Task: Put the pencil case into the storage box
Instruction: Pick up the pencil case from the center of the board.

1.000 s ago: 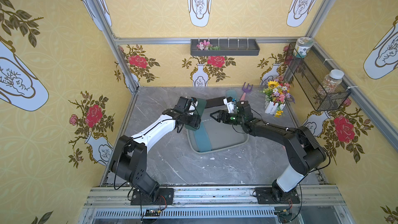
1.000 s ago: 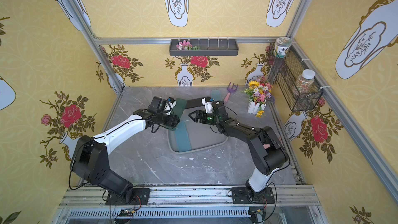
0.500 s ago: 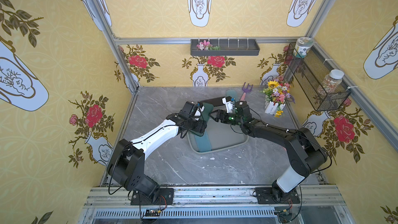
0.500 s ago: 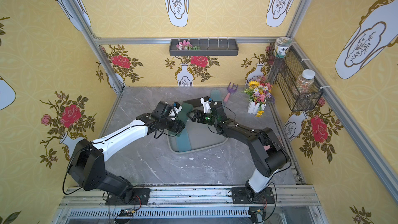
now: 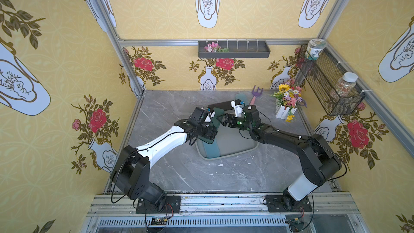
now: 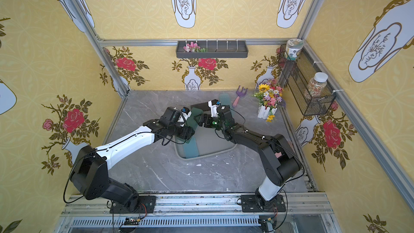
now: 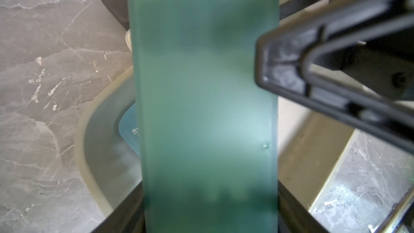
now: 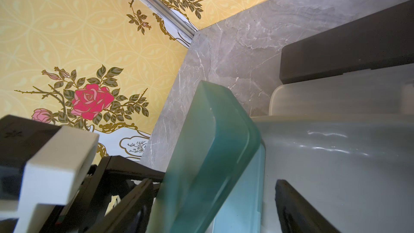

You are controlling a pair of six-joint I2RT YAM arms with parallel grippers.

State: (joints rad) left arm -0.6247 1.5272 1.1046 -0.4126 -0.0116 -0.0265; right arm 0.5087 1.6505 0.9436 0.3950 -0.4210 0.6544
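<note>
My left gripper (image 5: 212,132) (image 7: 210,220) is shut on a translucent green pencil case (image 5: 216,116) (image 6: 193,117) (image 7: 206,99). It holds the case tilted above the left end of the storage box (image 5: 237,153) (image 6: 215,152) (image 7: 83,153), a shallow grey-green tub. A light blue pencil case (image 5: 211,152) (image 8: 242,198) lies inside the tub along its left side. My right gripper (image 5: 225,119) (image 8: 212,209) is open at the green case's far end. The case (image 8: 215,144) passes between its fingers, and one finger (image 8: 298,209) stands well clear of it.
A black pencil case (image 5: 220,105) (image 8: 347,59) lies just behind the tub. Further back are a teal case (image 5: 240,98) and a purple toy rake (image 5: 255,95). A flower pot (image 5: 287,101) stands at the right. A wire basket (image 5: 324,81) and a shelf tray (image 5: 233,49) hang on the walls.
My left arm has carried the green pencil case to the right and toward the front, over the tub's left end. The right gripper has stayed almost in place, jaws apart.
</note>
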